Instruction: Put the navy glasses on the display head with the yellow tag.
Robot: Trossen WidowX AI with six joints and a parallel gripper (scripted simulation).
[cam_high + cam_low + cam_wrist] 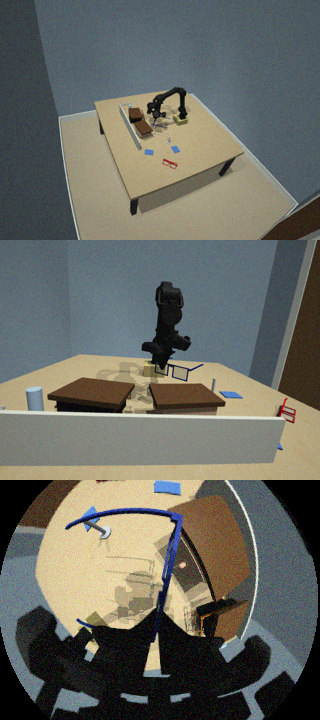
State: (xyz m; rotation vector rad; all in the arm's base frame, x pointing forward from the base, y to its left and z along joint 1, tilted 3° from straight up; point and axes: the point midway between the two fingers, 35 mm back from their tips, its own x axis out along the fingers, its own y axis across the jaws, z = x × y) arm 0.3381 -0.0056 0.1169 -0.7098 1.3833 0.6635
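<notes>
Above the bench, the gripper is closed on the navy glasses, gripping the front frame near one lens, with the temples sticking out. In the exterior view the frame tilts, its right side lower, and hangs beyond two brown-topped blocks, apart from them. A pale wall panel stands on their near side. Red glasses lie at the right, past two blue squares and a slim upright post. Which head bears the yellow tag cannot be told.
</notes>
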